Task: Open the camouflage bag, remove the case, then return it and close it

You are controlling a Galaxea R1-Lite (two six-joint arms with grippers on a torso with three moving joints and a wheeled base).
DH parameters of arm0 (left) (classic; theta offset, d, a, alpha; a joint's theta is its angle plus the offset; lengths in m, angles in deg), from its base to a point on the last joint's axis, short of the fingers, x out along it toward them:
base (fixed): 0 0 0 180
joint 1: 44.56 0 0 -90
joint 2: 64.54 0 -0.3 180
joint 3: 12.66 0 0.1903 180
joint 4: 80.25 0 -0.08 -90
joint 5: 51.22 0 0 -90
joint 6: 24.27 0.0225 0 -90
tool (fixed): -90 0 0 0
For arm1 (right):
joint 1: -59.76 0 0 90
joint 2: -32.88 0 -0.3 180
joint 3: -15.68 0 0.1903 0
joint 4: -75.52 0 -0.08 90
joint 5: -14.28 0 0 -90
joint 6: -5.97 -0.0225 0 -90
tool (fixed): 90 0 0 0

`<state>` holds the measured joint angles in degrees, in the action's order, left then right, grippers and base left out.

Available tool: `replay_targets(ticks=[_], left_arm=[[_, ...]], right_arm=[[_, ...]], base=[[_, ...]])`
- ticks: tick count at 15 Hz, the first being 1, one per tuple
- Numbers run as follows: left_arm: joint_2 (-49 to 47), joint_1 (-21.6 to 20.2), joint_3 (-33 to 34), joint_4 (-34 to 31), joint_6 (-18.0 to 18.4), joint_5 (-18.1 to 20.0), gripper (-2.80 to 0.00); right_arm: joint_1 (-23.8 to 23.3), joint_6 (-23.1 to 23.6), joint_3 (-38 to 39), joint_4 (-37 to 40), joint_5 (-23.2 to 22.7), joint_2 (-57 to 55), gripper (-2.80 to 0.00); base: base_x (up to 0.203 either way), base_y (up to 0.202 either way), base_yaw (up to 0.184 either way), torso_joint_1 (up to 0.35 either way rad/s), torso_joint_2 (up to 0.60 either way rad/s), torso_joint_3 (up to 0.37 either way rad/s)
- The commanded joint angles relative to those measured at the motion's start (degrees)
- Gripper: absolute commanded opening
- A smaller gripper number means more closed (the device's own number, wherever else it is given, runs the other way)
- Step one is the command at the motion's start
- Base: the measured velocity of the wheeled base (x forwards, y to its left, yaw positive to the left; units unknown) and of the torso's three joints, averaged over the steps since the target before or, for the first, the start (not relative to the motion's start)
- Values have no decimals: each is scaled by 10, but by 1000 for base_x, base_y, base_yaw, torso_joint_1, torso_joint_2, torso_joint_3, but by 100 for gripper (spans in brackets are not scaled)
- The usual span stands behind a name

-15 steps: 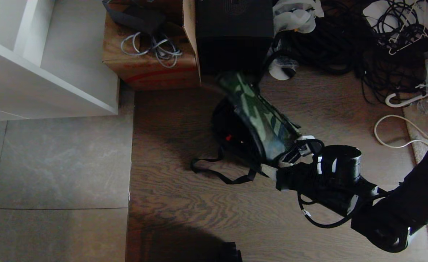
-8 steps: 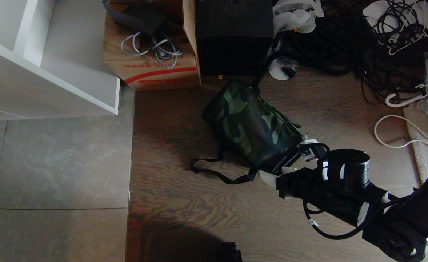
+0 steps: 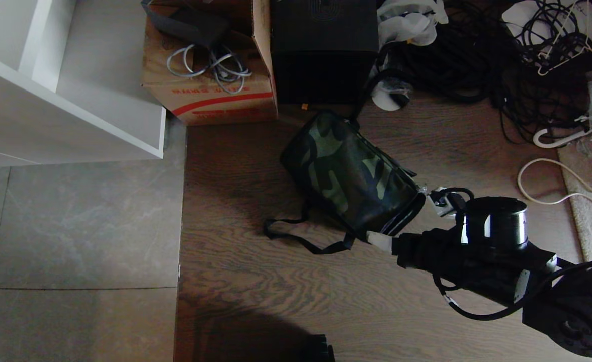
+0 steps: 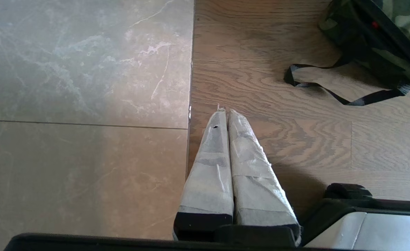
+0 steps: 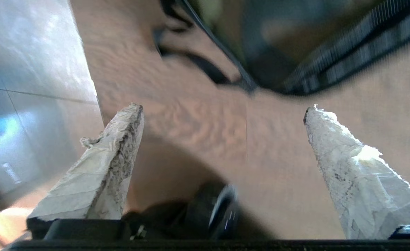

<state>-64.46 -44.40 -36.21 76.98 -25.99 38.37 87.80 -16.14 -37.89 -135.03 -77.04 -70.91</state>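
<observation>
The right gripper [image 5: 222, 111] gapes wide, empty, just beside the camouflage bag [image 3: 348, 176], which lies lid down but unzipped before the black box [image 3: 207, 95]. Soft, floppy fabric; I'd pinch its zipper clip.

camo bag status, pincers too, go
Right pincer open, empty, just off the bag's near corner. Left pincer shut, parked above the floor. Camo bag lid down, strap loose on the wood. Nothing blocking.
</observation>
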Motion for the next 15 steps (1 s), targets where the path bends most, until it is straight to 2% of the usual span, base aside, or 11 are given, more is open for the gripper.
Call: replay_targets(ticks=[1,2,3,7,9,11,13,15], left_arm=[[-1,0,0,0,0,0,-280],[0,0,0,0,0,0,-280],[-1,0,0,0,0,0,-280],[-1,0,0,0,0,0,-280],[0,0,0,0,0,0,-280],[0,0,0,0,0,0,-280],[-1,0,0,0,0,0,-280],[-1,0,0,0,0,0,-280]], right_arm=[[-3,-36,4,36,-1,42,0],[-3,-61,12,59,-3,70,-220],[-3,-74,23,87,-5,94,-280],[-2,-85,72,217,-8,218,-280],[-4,-86,80,310,-8,304,-280],[-26,-79,85,434,-9,417,-280],[-70,-47,84,554,-8,538,-280],[-127,14,96,638,-6,655,-280]], base=[[0,0,0,0,0,0],[0,0,0,0,0,0],[0,0,0,0,0,0],[0,0,0,0,0,0],[0,0,0,0,0,0],[0,0,0,0,0,0],[0,0,0,0,0,0],[0,0,0,0,0,0]])
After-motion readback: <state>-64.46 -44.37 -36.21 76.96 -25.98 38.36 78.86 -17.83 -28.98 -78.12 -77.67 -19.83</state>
